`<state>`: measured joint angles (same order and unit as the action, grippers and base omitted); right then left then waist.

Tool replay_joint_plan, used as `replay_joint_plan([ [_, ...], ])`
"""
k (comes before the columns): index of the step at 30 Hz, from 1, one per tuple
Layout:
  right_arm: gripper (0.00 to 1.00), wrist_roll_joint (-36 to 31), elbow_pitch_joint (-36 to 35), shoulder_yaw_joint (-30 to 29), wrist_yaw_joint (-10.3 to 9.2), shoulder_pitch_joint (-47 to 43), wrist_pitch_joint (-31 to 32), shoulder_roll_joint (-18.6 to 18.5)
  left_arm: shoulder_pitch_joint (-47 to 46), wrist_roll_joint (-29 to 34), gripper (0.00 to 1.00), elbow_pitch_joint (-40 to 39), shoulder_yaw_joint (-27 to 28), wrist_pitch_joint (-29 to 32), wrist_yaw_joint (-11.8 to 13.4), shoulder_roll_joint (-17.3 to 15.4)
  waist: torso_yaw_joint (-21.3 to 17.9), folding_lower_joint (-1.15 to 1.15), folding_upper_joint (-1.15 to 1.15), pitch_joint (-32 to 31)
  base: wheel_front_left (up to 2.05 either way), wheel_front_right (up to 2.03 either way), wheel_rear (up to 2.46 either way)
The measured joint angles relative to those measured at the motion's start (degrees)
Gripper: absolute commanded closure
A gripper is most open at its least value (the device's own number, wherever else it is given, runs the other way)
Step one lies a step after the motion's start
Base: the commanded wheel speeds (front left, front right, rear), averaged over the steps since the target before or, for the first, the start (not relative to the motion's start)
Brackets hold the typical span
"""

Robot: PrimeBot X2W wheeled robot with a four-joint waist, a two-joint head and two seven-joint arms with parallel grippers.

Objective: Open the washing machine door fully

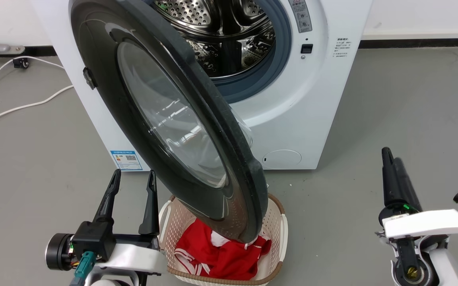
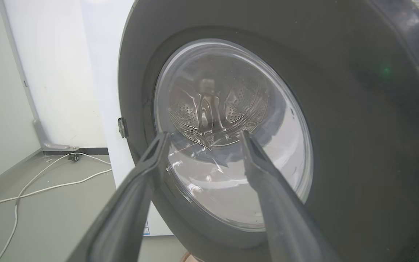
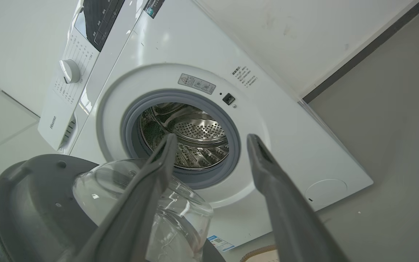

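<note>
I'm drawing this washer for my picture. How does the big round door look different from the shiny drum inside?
The washing machine door has a black rim around clear, bulging glass; the drum is silvery steel dotted with holes, ringed by a blue-grey gasket. The door stands swung out, by a basket of red cloth; the drum sits inside the washing machine. Both are round.

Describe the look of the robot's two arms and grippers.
Left gripper: two long black tapering fingers on a black block, white forearm shell, a teal connector beneath, a black-and-silver round cap. Right gripper: the same dark fingers, a green light at their base, an angular white shell.
</note>
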<state>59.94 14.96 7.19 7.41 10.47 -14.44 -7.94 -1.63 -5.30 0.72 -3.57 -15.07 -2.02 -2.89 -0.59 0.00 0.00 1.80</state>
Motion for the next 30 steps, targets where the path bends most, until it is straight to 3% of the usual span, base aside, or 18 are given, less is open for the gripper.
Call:
replay_joint_plan([
  [7, 0.0, -32.11, -7.71, -5.66, 0.08, -1.61, -0.6, 2.24, 0.0, 0.46, 0.0, 0.51, 0.18, 0.0, 0.15, 0.0, -0.07, 0.0, 0.0, -0.27, 0.0, 0.0, 0.0],
  [14, 0.0, -53.21, -16.41, -7.21, 0.09, -7.51, 1.7, 4.61, 0.0, 0.55, 0.0, 0.47, 0.22, 0.0, 0.19, 0.01, 0.41, 0.0, 0.0, -0.66, 0.0, 0.0, 0.0],
  [18, 0.0, -58.09, -18.57, -8.23, 0.1, -10.76, 3.32, 4.9, 0.0, 0.79, 0.0, 0.22, 0.34, 0.0, 0.18, 0.0, 0.51, 0.0, 0.0, -0.72, 0.0, 0.0, 0.0],
  [30, 0.0, -55.6, -16.25, -9.23, 0.1, -11.91, 2.89, 4.93, -0.01, 1.92, 0.0, -0.34, 0.76, 0.0, 0.07, -0.01, 0.25, 0.01, 0.0, 0.13, 0.0, 0.0, 0.0],
])
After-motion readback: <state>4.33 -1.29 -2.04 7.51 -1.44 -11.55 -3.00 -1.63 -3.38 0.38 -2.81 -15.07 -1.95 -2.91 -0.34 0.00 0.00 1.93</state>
